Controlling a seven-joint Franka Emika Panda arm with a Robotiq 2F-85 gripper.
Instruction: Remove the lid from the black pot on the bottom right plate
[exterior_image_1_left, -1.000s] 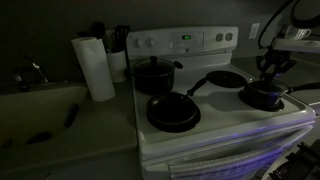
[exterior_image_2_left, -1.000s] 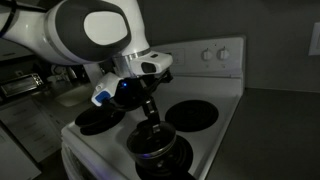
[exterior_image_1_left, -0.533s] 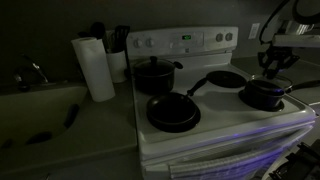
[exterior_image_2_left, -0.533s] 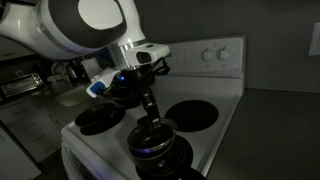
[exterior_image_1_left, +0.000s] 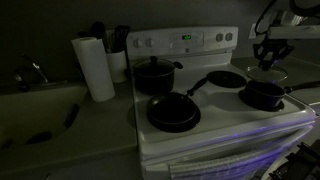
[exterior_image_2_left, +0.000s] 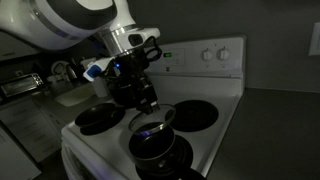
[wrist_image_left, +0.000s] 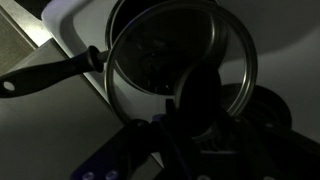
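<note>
Though the room is dark, the lid (exterior_image_1_left: 267, 73) can be seen up in the air at the right side of an exterior view, just above the black pot (exterior_image_1_left: 263, 96) and off it. The jaws are closed on the dark knob in the middle of the lid, and they reach down from the top right of the frame. The black pot sits at the right front corner of the white table (exterior_image_1_left: 228, 122), which is a stove. In an exterior view the lid (exterior_image_2_left: 152, 122) hangs a bit tilted over the black pot (exterior_image_2_left: 155, 150) in the lower middle of the frame, and the big white arm (exterior_image_2_left: 85, 20) fills the top left. In the wrist view the lid (wrist_image_left: 180, 45) is a big shiny ring in the middle, and you can look through its glass into the pot below. The pot's long handle (wrist_image_left: 50, 72) runs to the left edge. A taller pot (exterior_image_1_left: 153, 75) stands at the back of the table, a wide frying pan (exterior_image_1_left: 173, 112) sits at the front, and a paper roll (exterior_image_1_left: 96, 68) stands upright to the left.
</note>
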